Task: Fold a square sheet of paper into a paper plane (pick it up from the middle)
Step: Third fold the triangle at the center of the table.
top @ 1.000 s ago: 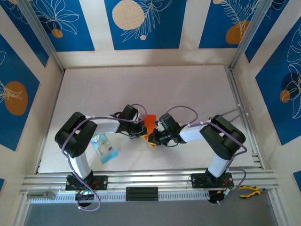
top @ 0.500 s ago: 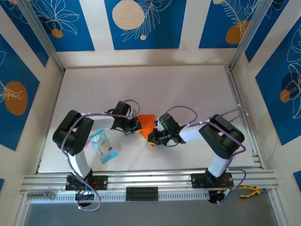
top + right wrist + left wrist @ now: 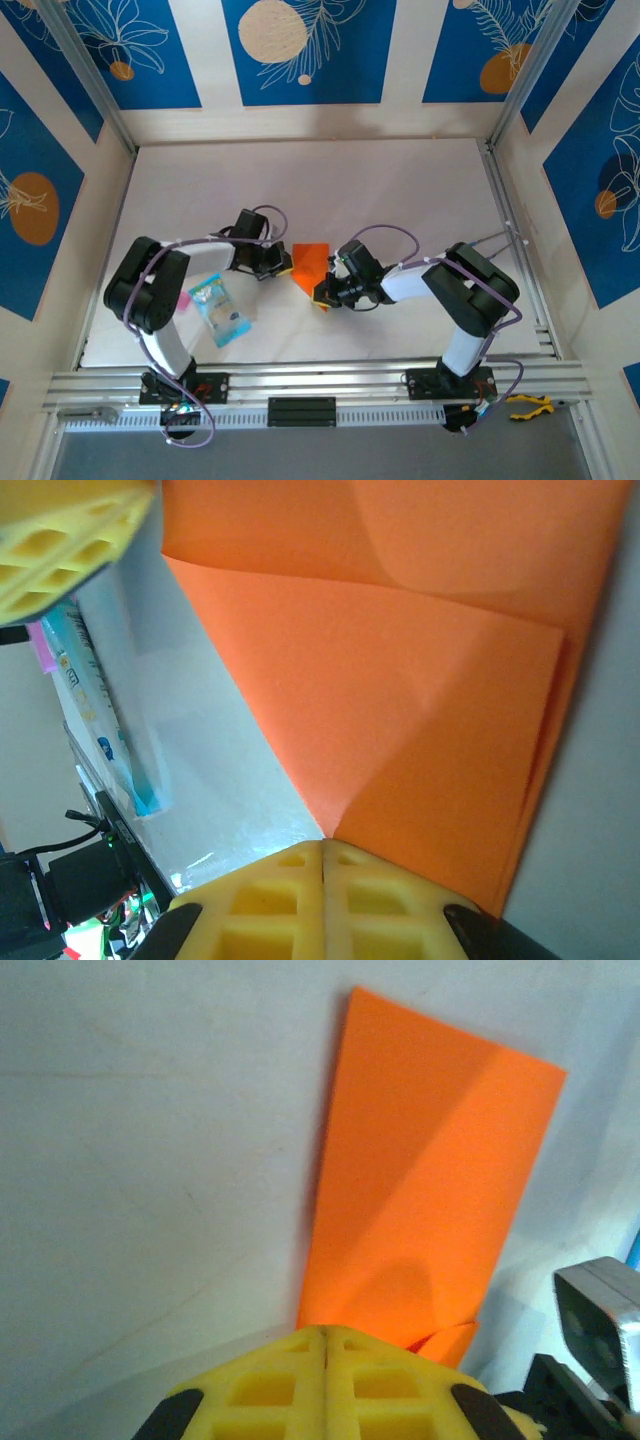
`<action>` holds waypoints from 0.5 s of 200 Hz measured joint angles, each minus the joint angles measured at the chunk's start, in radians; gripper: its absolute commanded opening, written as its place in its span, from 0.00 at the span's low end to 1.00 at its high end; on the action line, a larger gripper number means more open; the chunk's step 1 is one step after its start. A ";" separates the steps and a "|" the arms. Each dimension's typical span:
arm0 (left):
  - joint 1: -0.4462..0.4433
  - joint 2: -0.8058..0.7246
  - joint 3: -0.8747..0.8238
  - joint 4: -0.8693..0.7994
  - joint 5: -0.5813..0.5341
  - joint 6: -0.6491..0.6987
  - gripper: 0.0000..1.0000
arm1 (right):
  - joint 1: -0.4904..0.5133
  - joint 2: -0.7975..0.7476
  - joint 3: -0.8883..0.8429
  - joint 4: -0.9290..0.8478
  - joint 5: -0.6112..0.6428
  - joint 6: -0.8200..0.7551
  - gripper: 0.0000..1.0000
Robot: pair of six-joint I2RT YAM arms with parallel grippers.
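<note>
The orange sheet of paper [image 3: 311,264] lies partly folded mid-table between the two arms, with diagonal creases across it [image 3: 420,680]. My left gripper [image 3: 284,268] is at its left edge. In the left wrist view the yellow fingers [image 3: 270,1380] are nearly shut and empty by the paper's [image 3: 420,1160] near edge, and a small flap curls up beside them. My right gripper [image 3: 322,294] is at the paper's near corner, shut on it where a crease meets the fingertips [image 3: 290,880]. No finished plane shape shows.
A small blue and clear plastic packet [image 3: 220,310] lies left of the paper, near the left arm's base. Yellow-handled pliers [image 3: 530,405] rest on the frame outside the table at the near right. Aluminium rails border the white tabletop [image 3: 300,180].
My left gripper has drawn back to the left, and the orange paper has spread from a narrow upright strip into a wider, flatter shape. The right gripper has stayed put.
</note>
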 measured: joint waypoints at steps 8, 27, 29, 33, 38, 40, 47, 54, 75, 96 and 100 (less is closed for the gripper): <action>0.000 -0.017 0.000 -0.005 -0.003 0.000 0.09 | 0.000 0.000 0.001 -0.002 0.000 -0.001 0.02; -0.004 -0.051 0.000 -0.007 -0.006 0.000 0.10 | -0.001 0.000 0.003 -0.005 -0.002 -0.005 0.02; -0.004 -0.054 0.000 -0.007 -0.006 0.000 0.10 | -0.001 0.000 0.003 -0.005 -0.002 -0.006 0.02; -0.008 -0.058 0.000 -0.006 -0.006 0.000 0.10 | -0.001 0.000 0.003 -0.006 -0.003 -0.008 0.02; -0.013 -0.063 0.000 -0.004 -0.006 0.000 0.10 | -0.001 0.000 0.003 -0.006 -0.003 -0.008 0.02; -0.014 -0.065 0.000 -0.003 -0.006 -0.001 0.10 | -0.001 0.000 0.003 -0.007 -0.003 -0.008 0.02; -0.021 -0.068 0.000 0.000 -0.005 -0.001 0.10 | -0.001 0.001 0.005 -0.011 -0.003 -0.010 0.02; -0.033 -0.068 0.000 0.005 -0.002 -0.001 0.10 | -0.001 0.001 0.006 -0.013 -0.003 -0.012 0.02; -0.084 -0.066 0.000 0.021 0.012 -0.001 0.09 | -0.001 0.001 0.009 -0.020 -0.003 -0.015 0.02; -0.124 -0.046 0.000 0.043 0.024 -0.001 0.09 | -0.003 0.001 0.011 -0.023 -0.004 -0.015 0.02; -0.130 -0.039 0.000 0.046 0.028 -0.002 0.09 | -0.003 0.001 0.011 -0.024 -0.004 -0.015 0.03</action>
